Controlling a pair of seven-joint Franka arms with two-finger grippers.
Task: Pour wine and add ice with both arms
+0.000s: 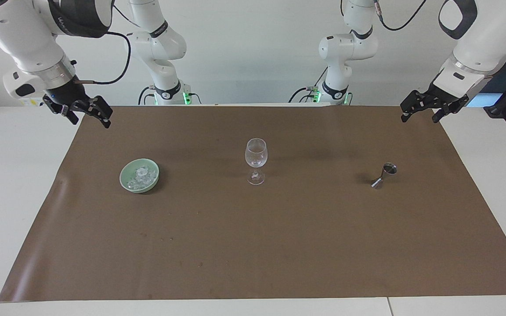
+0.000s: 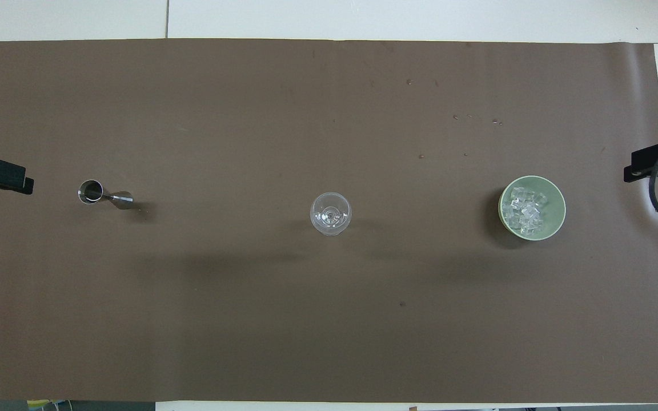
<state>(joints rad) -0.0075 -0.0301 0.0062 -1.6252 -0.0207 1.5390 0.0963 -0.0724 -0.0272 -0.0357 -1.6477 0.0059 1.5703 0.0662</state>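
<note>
Risk stands with the tall glass, both grippers empty and well apart from everything.

Mat (image 1: pixel 253 245) covers most of the tabletop. The right gripper (image 1: pixel 87 112) hangs over the mat's short edge at the right arm's end, near its middle; the left gripper (image 1: pixel 424 107) hangs over the matching edge at the left arm's end. Both stand wide open, holding and touching nothing. The bowl (image 1: pixel 123 181) sits toward the right arm's end with the ice (image 1: pixel 140 175) heaped in it. The glass (image 1: pixel 256 160) stands upright at mid-mat, apparently empty. The jigger (image 1: pixel 383 175) stands toward the left arm's end. Judged hazards: a sideways knock would topple the top-heavy glass; smooth ice may slip from the fingers; the narrow-waisted jigger may tip and spill on a crooked grip.
</note>
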